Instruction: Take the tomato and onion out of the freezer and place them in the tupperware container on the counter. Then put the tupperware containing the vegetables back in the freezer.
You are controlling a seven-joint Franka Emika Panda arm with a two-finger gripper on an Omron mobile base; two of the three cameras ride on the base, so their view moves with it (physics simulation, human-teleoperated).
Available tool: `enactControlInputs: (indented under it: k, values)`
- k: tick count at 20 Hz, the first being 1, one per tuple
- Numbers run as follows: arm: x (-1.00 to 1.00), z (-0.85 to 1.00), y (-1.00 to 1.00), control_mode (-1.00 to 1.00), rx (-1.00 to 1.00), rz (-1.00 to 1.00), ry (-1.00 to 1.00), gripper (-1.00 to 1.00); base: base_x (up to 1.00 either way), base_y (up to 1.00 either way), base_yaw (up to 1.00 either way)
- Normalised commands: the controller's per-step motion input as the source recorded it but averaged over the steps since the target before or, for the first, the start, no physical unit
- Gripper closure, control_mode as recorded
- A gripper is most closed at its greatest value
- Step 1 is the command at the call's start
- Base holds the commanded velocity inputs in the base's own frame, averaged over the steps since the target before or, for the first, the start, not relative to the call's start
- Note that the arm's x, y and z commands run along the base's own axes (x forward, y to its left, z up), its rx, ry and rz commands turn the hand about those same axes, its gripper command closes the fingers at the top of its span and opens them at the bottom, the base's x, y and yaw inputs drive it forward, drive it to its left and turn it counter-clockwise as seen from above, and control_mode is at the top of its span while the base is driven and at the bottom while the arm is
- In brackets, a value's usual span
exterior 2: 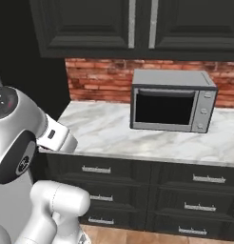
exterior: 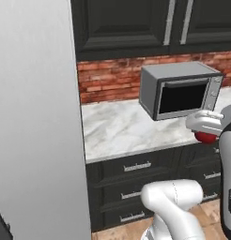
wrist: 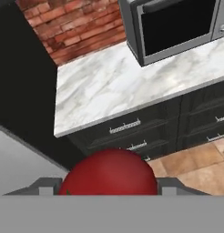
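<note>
The light-grey freezer (exterior: 37, 117) stands at the left, beside it the marble counter (exterior: 122, 126) carries a silver microwave (exterior: 180, 89) at its far right, and out in front of the counter's near right edge the gripper (exterior: 205, 133) is clenched around the tomato (wrist: 109, 172).

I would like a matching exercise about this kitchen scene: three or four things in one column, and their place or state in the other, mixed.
Things:
1. tomato
2. microwave
3. counter
4. brick wall

Places or states:
A. stands on the marble top, door shut
B. held in the gripper
C. behind the counter, under the dark cabinets
D. lies over dark drawers

Pairs: 1-B, 2-A, 3-D, 4-C
</note>
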Motion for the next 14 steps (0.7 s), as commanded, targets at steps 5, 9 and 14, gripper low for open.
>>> enactControlInputs:
  k: [5,9,14]
  values:
    - [0.0,0.0,0.0,1.0,0.0,0.0,0.0,1.0,0.43,-1.0,0.0]
    - [0.0,0.0,0.0,1.0,0.0,0.0,0.0,1.0,0.39,-1.0,0.0]
    - [0.0,0.0,0.0,1.0,0.0,0.0,0.0,1.0,0.39,-1.0,0.0]
